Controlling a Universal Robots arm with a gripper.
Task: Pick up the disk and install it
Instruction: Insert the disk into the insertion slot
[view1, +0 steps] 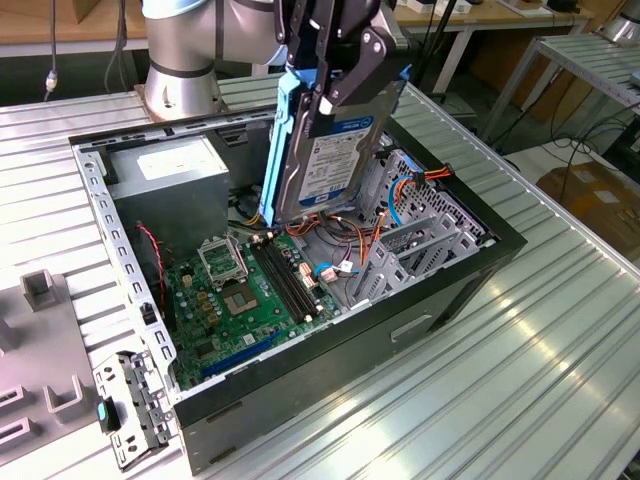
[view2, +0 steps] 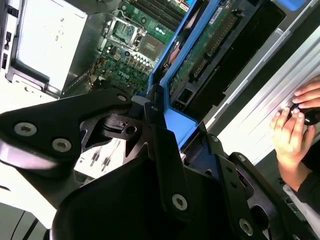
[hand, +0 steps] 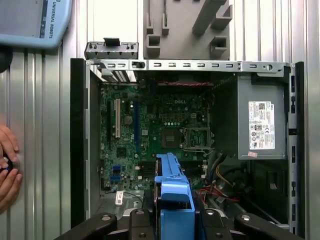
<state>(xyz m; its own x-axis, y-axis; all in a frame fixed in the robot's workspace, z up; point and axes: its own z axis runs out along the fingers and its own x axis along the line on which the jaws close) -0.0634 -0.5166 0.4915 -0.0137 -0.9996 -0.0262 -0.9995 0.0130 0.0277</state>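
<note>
The ribbed bench (view1: 520, 400) lies nearest in the exterior view. The open case (view1: 330, 370) is set on it, and a wide bare strip is left between the case and the bench edge at the exterior view's right. The disk (view1: 335, 160) is held clamped in the gripper (view1: 340, 85), steeply tilted above the motherboard (view1: 250, 290) and apart from the power supply (view1: 170, 175).

In the second wrist view the black fingers (view2: 165, 165) are seen closed on the disk's blue frame, and a hand (view2: 292, 130) is rested on the bench beside the case.

In the first wrist view uncovered board is seen beyond the frame's end.
</note>
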